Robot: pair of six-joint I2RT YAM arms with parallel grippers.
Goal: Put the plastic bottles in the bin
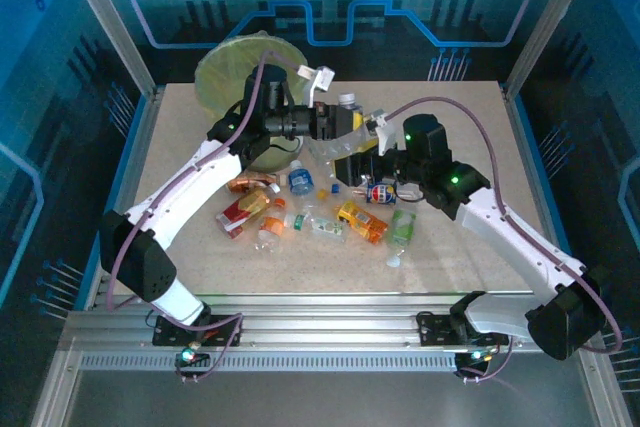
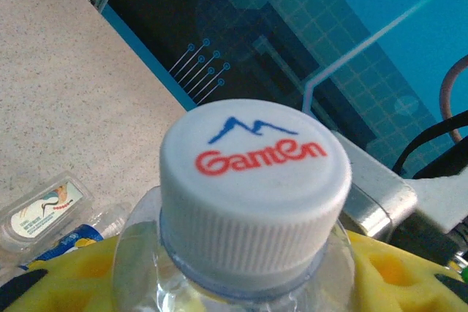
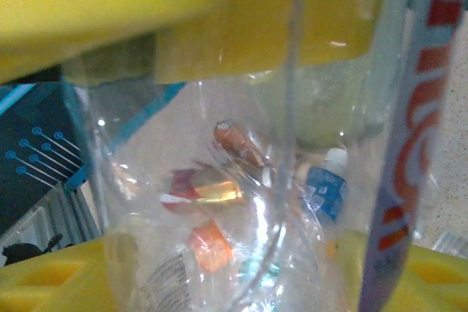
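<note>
A clear plastic bottle [image 1: 346, 144] with a white cap [image 2: 252, 180] hangs above the table's middle, between both grippers. My left gripper [image 1: 338, 125] is shut on it, with its neck between the yellow pads [image 2: 77, 283]. My right gripper [image 1: 362, 161] stands open, its yellow fingers [image 3: 44, 283] wide apart on either side of the clear bottle body [image 3: 241, 239]. Several other plastic bottles lie on the table below: an orange one [image 1: 250, 209], a blue-labelled one [image 1: 300, 182], a yellow-orange one [image 1: 362, 222] and a green one [image 1: 402, 227]. The bin [image 1: 240, 72], lined yellow-green, stands at the back left.
The arms meet over the bottle heap at mid-table. A flattened bottle [image 2: 47, 206] lies on the speckled tabletop [image 1: 450, 257]. Metal frame posts and blue walls enclose the table; the front right of the tabletop is bare.
</note>
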